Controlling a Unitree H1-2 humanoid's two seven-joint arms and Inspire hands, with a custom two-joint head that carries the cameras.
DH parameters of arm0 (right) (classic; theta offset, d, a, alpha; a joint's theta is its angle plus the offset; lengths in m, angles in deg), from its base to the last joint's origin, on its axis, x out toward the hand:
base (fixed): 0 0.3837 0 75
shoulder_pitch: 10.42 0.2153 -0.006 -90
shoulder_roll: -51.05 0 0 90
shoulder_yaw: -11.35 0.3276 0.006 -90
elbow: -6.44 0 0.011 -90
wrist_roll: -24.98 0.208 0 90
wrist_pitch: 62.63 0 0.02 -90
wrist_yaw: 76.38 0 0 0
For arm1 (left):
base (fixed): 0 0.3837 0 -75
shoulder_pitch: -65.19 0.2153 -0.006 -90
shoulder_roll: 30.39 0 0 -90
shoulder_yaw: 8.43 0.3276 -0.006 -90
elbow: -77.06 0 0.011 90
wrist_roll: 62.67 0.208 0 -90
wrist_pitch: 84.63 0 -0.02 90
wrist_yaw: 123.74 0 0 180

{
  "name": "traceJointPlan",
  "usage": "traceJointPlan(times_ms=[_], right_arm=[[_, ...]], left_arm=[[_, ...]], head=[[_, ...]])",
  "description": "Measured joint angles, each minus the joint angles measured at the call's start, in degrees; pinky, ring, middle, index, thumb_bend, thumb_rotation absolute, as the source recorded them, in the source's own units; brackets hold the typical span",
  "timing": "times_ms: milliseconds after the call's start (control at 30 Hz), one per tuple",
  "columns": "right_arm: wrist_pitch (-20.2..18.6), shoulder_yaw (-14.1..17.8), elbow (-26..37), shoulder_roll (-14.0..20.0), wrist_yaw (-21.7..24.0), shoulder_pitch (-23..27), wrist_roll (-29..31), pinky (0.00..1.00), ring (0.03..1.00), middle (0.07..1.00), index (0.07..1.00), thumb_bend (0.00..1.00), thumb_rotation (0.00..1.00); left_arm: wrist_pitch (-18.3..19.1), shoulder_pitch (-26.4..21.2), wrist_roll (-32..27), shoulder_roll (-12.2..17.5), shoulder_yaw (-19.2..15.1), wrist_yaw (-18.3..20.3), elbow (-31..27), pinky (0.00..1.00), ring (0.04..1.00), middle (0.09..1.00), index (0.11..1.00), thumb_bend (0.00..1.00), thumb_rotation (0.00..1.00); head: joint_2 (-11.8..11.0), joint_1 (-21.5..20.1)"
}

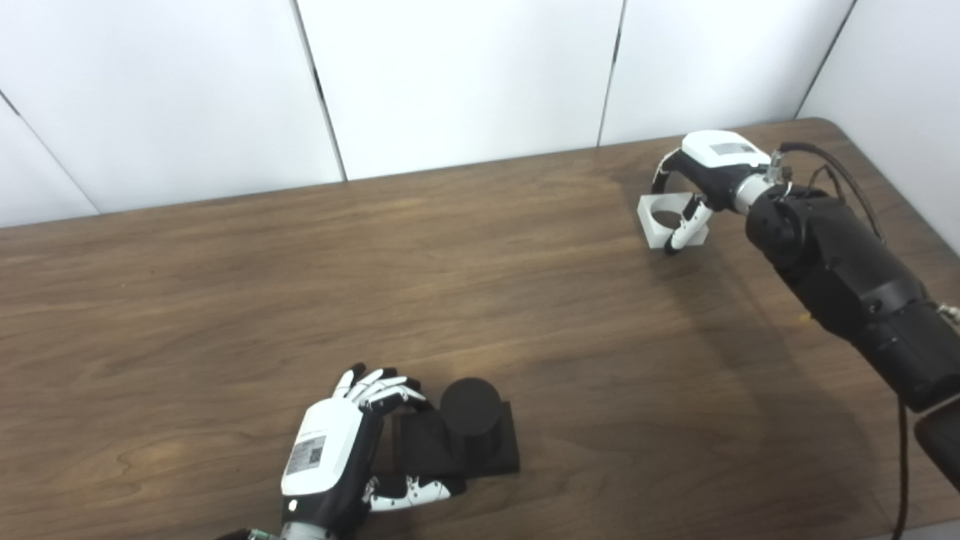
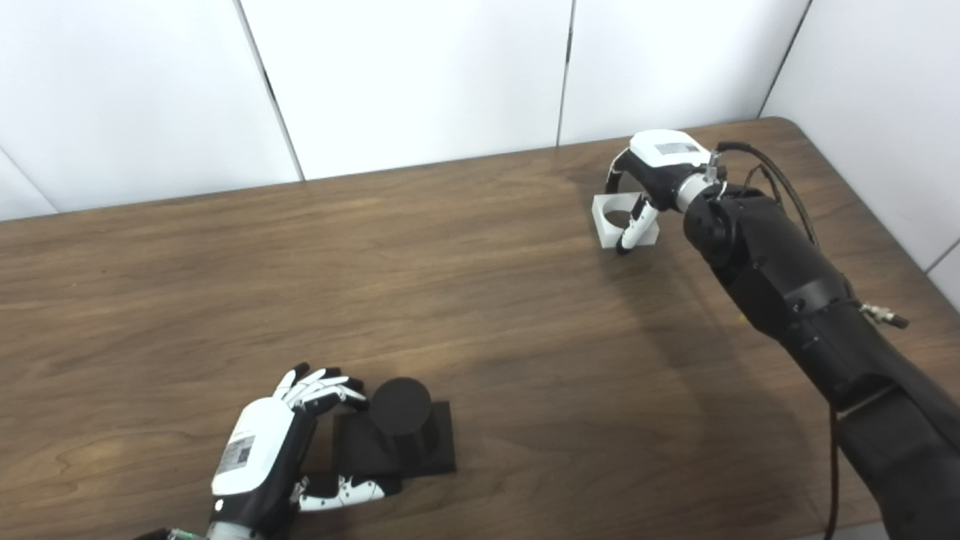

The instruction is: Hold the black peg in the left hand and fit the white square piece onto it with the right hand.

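Observation:
The black peg point(image 1: 469, 417), a short cylinder on a flat square base, rests on the table near the front edge. My left hand point(image 1: 337, 448) is at its left side, fingers curled over the base's far corner and thumb along its near edge. Far off at the back right lies the white square piece point(image 1: 664, 222) with a round hole. My right hand point(image 1: 709, 176) is over its right part, fingers curved around it and one fingertip on its near edge. The piece appears to rest on the table.
The brown wooden table point(image 1: 420, 285) runs wide between the two hands. White wall panels point(image 1: 450, 75) stand behind its far edge. My right arm point(image 1: 855, 277) with its cable crosses the table's right side.

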Motion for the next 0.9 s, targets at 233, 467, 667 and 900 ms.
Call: traceJointPlan(times_ms=[233,467,667,900], right_arm=[[0.9,0.0,0.1,0.0,-0.2,0.0,-0.3,0.83,0.88,0.793,0.484,0.52,0.13],[2.9,0.1,5.0,0.4,0.1,-1.5,-0.6,0.85,0.879,0.775,0.485,0.52,0.13],[3.7,0.6,18.3,1.3,3.8,-3.3,-0.1,0.87,0.885,0.78,0.485,0.52,0.13],[3.7,1.8,31.4,1.2,10.5,-4.3,0.6,0.89,0.881,0.765,0.484,0.52,0.13]], left_arm=[[0.0,0.0,0.2,-0.3,0.0,0.2,0.0,0.99,0.87,0.778,0.484,0.52,0.05],[0.2,0.0,0.5,-0.7,0.1,0.5,0.0,0.98,0.868,0.777,0.484,0.52,0.05],[0.2,-0.2,0.9,-1.2,0.3,0.5,0.2,0.97,0.863,0.775,0.484,0.52,0.05],[0.2,-0.2,1.4,-1.8,0.5,0.3,0.4,0.96,0.86,0.774,0.484,0.52,0.05]], head=[[0.0,0.2],[-0.2,0.3],[-0.3,0.5],[0.1,1.8]])
